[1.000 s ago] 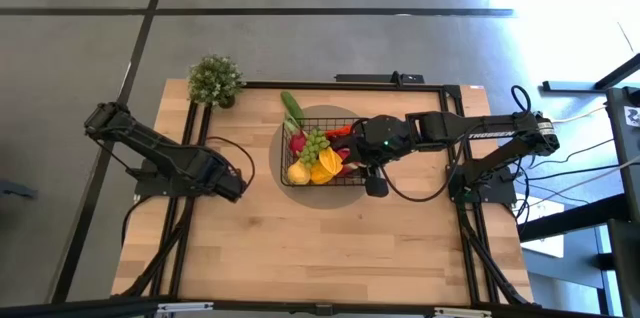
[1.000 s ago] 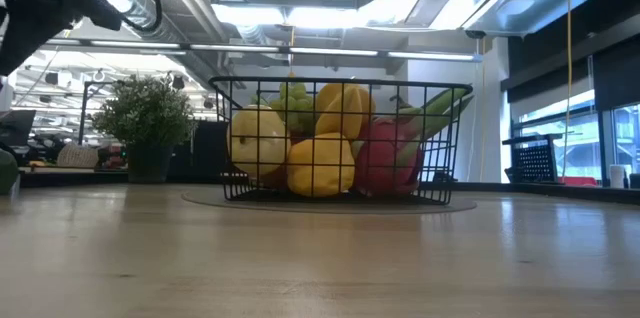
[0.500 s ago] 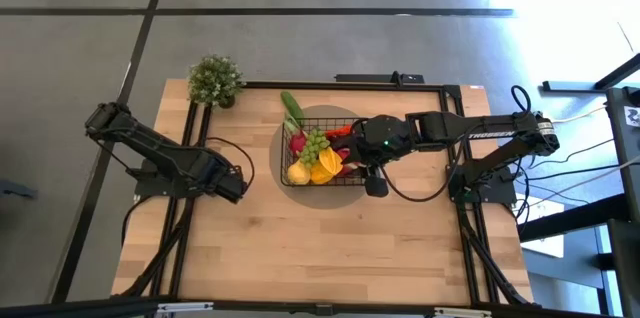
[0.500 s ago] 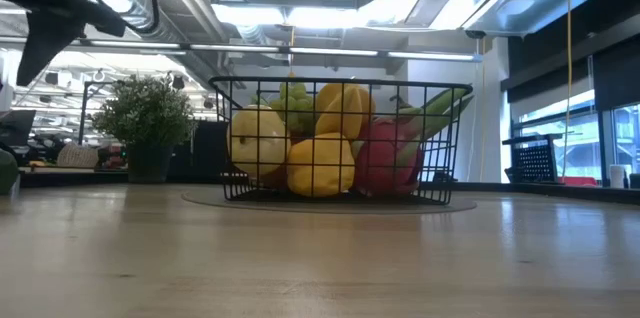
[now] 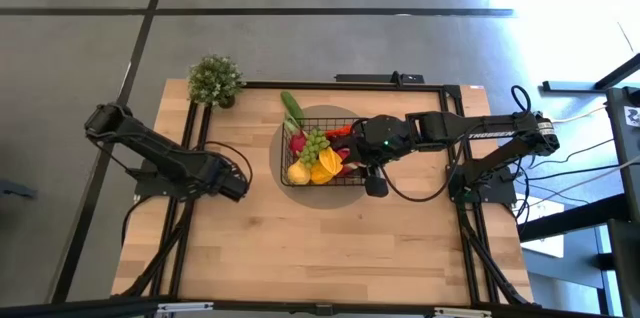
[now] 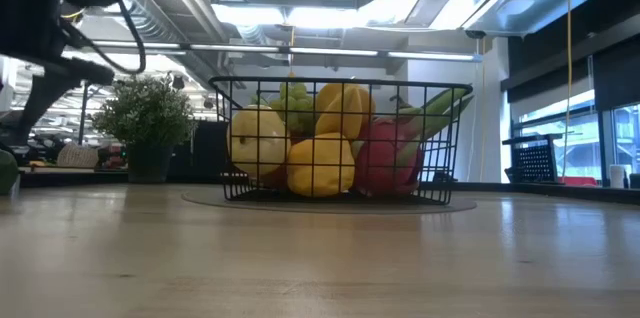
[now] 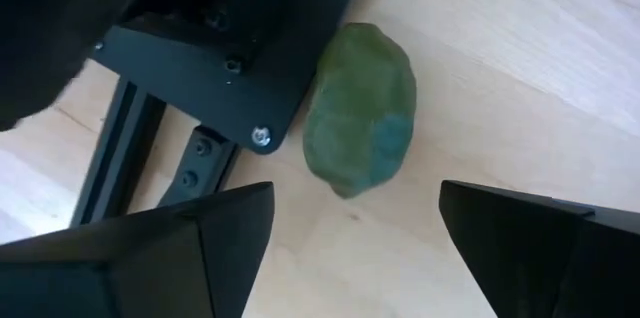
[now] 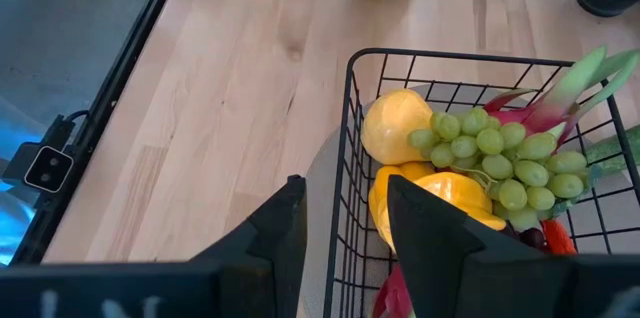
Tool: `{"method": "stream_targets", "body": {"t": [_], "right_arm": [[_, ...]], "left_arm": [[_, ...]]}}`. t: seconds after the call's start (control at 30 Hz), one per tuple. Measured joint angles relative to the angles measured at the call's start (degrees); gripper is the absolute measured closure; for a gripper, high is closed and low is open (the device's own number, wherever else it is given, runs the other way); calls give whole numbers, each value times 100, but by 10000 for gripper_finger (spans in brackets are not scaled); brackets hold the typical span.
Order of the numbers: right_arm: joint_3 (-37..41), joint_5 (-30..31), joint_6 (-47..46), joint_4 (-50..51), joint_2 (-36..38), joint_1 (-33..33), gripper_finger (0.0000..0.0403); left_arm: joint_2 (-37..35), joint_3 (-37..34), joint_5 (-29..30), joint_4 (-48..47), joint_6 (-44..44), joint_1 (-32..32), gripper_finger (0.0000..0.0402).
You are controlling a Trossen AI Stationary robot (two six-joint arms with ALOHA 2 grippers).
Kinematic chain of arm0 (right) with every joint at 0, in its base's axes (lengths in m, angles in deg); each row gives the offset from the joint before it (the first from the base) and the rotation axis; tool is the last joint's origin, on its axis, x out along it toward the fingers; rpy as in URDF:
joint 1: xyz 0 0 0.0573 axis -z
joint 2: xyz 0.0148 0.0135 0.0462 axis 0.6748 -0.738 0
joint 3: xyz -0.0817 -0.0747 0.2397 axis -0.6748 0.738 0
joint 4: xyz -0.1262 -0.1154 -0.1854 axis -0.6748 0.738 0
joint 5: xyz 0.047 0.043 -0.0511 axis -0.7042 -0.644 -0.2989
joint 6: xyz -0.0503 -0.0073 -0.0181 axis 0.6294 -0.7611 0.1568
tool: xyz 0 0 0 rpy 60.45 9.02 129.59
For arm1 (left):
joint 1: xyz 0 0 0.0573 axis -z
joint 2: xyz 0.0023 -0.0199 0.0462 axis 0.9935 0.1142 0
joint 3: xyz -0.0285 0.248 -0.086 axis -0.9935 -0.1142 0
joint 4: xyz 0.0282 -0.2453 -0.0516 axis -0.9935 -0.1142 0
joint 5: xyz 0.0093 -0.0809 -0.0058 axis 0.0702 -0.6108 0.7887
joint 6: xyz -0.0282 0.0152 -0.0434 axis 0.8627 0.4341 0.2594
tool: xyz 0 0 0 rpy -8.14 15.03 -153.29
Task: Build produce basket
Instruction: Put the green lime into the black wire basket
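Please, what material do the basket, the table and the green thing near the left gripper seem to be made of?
Basket: thin wire, probably metal, with a matt black coat; an open grid of thin rods shows.
Table: light wood, smooth and slightly shiny; planks and grain lines show.
Green thing ahead of the open left gripper: dull, lumpy surface, perhaps soft plastic or foam; I cannot tell for sure.

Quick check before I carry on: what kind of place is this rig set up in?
Most likely an open lab or workshop in an office-style building. The wooden table stands on bare grey floor, the low view shows exposed ducts under strip lights, and tall windows line the far wall.
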Motion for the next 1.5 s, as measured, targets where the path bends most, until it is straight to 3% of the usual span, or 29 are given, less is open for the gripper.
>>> {"method": "stream_targets", "body": {"t": [0.5, 0.73, 1.2, 1.5], "right_arm": [[0, 0, 0, 0, 0, 0, 272], [0, 0, 6, 0, 0, 0, 272], [0, 1, 0, -2, 0, -1, 272], [0, 1, 5, -4, 0, 0, 272]], "left_arm": [[2, -922, -2, 933, 2, -371, 126], [2, -1011, 145, 1174, -30, -369, 128], [-2, -1007, 481, 1403, -58, -375, 225], [-12, -998, 344, 1901, -534, -375, 230]]}}
